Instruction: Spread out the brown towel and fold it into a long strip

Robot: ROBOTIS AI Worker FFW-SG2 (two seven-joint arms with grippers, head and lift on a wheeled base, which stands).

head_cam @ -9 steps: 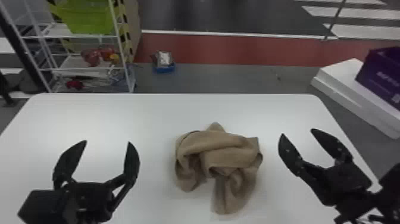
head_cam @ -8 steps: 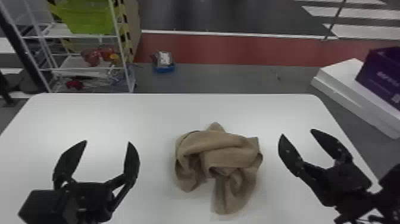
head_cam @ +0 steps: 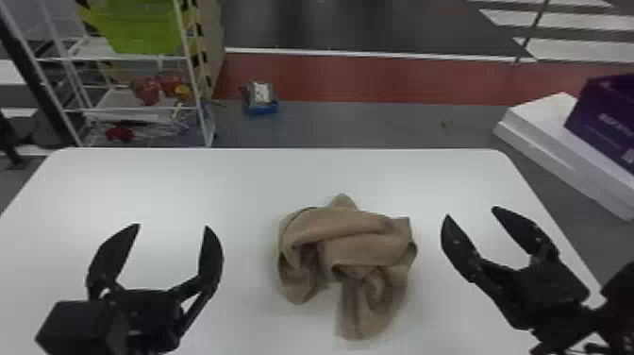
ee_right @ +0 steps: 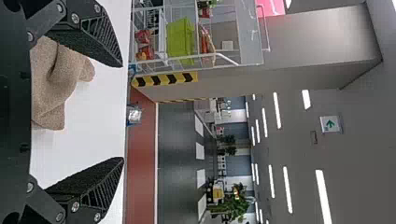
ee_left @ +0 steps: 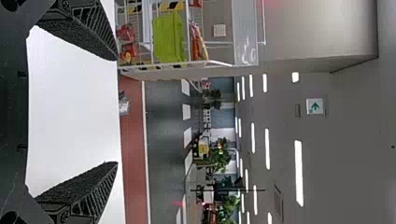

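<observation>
Here we go: plain brown on the towel at my twelve o'clock, shading darker in its creases, all on a clean white tabletop. Black on my left gripper at ten o'clock, black again on my right gripper at two. Up at eleven, a lime-green bin on a white wire rack, and look, black chevrons on a yellow strip in my right wrist view! Brick red across the floor band at twelve, edged in white. White stripes on dark grey flooring at one o'clock, and deep purple, pale lettering, on the box between one and two.
</observation>
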